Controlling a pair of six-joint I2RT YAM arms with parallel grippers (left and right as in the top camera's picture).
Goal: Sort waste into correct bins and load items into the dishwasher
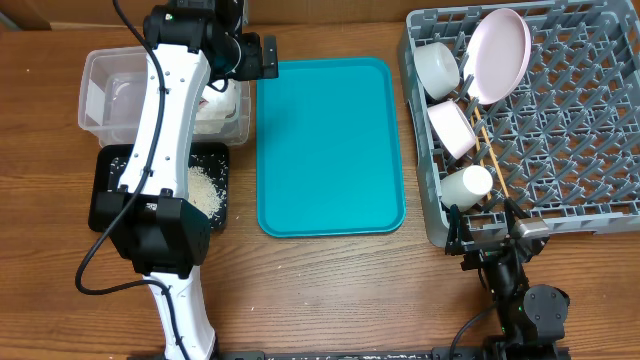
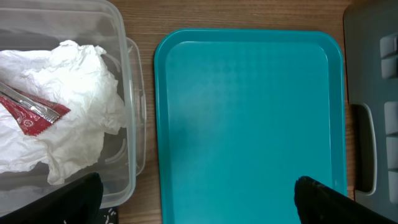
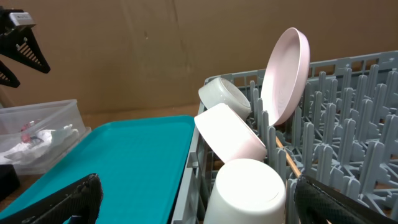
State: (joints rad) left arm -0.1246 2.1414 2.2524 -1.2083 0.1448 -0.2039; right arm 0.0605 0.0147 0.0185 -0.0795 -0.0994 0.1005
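Napkin (image 2: 68,106) and red wrapper (image 2: 31,115), one of each, lie in the clear tub (image 1: 85,100). Loose rice (image 1: 207,188) sits apart in the black tray (image 1: 97,190), so the waste looks sorted. One plate (image 1: 500,55), two bowls (image 1: 437,68), one cup (image 1: 467,185) and chopsticks (image 1: 490,155) lean between the pegs of the rack (image 1: 580,150), likely to stay upright. Left gripper (image 2: 199,205) and right gripper (image 3: 199,202) hover with fingers spread, holding nothing.

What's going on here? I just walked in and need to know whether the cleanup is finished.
It looks nearly done. The napkin and red wrapper lie in the clear tub, rice is in the black tray, and the plate, bowls, cup and chopsticks sit in the grey rack. The teal tray is bare. The left gripper and right gripper are both open, holding nothing.
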